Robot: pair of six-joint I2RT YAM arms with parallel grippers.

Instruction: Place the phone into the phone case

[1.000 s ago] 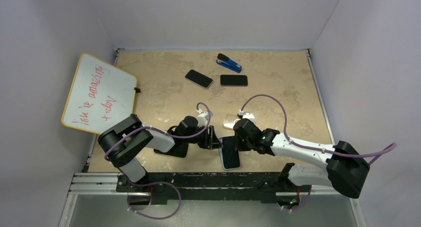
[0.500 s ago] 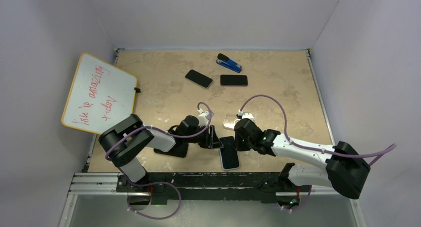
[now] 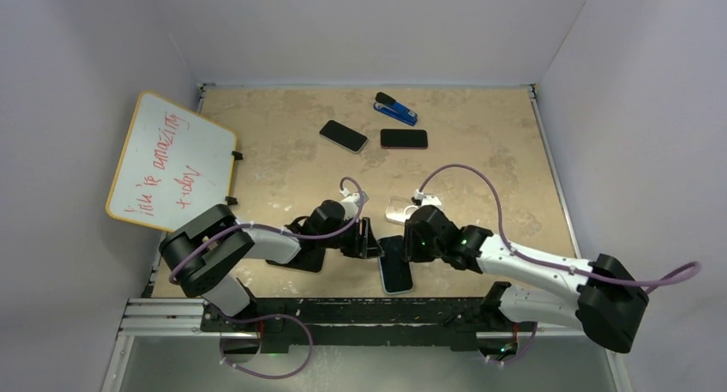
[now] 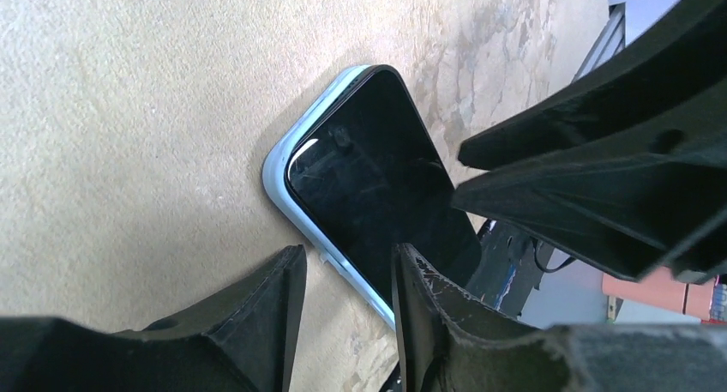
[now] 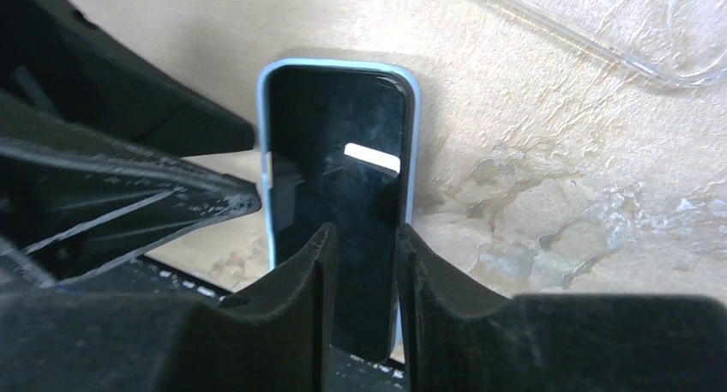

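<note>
The phone (image 3: 396, 264), its black screen up, lies in a light-blue phone case (image 4: 296, 139) near the table's front edge. In the left wrist view my left gripper (image 4: 347, 250) is open, and its fingers straddle the case's long edge. In the top view this left gripper (image 3: 369, 238) sits at the phone's left side. My right gripper (image 5: 366, 231) hovers low over the phone's right edge with its jaws a narrow gap apart. From above, the right gripper (image 3: 411, 241) is at the phone's far right end.
A clear case (image 3: 403, 208) lies just behind the right gripper. Two black phones (image 3: 343, 135) (image 3: 403, 138) and a blue stapler (image 3: 395, 109) sit at the back. A whiteboard (image 3: 170, 162) leans at the left. A flat black item (image 3: 300, 259) lies under the left arm.
The right arm's elbow swung out to the right and its gripper shifted slightly. The phone stayed near the front edge. The left arm barely moved.
</note>
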